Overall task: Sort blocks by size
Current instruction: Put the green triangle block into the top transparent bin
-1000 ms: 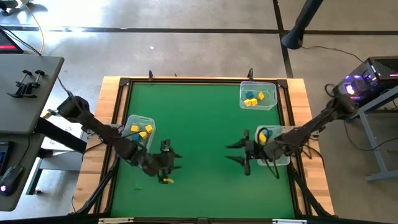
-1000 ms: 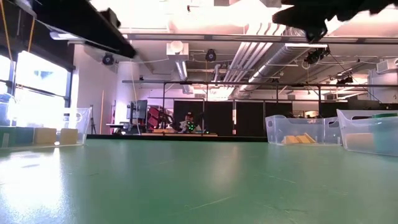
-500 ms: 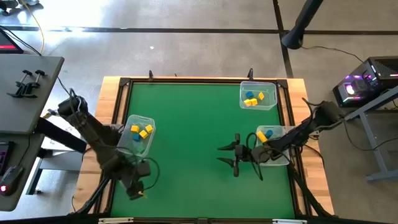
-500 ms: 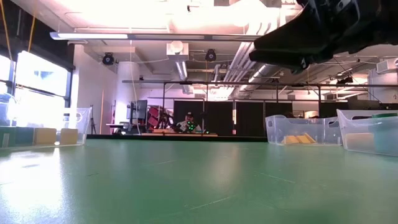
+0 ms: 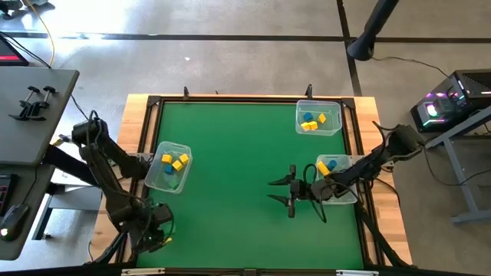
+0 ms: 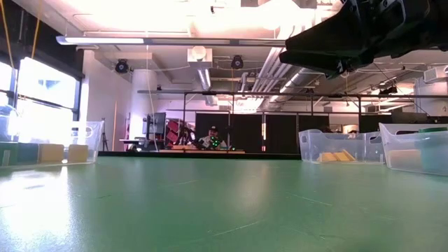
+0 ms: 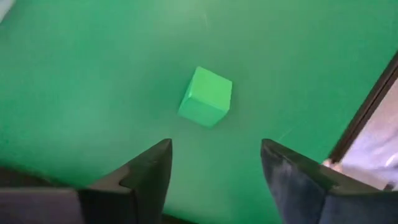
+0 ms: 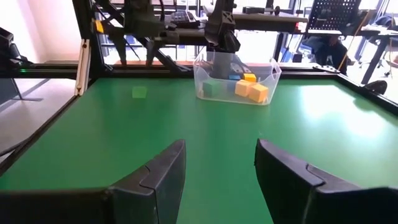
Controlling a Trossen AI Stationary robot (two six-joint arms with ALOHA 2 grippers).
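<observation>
One green block (image 7: 206,97) loose below released left hand (image 7: 214,168); overhead barely shows it.

One green block (image 7: 206,97) is seen lying loose on the green mat near the left front corner, tilted cornerwise. Yellow and blue blocks (image 5: 174,162) are held in the left bin; more (image 5: 311,121) in the far bin; others (image 5: 327,165) in the right bin.
</observation>
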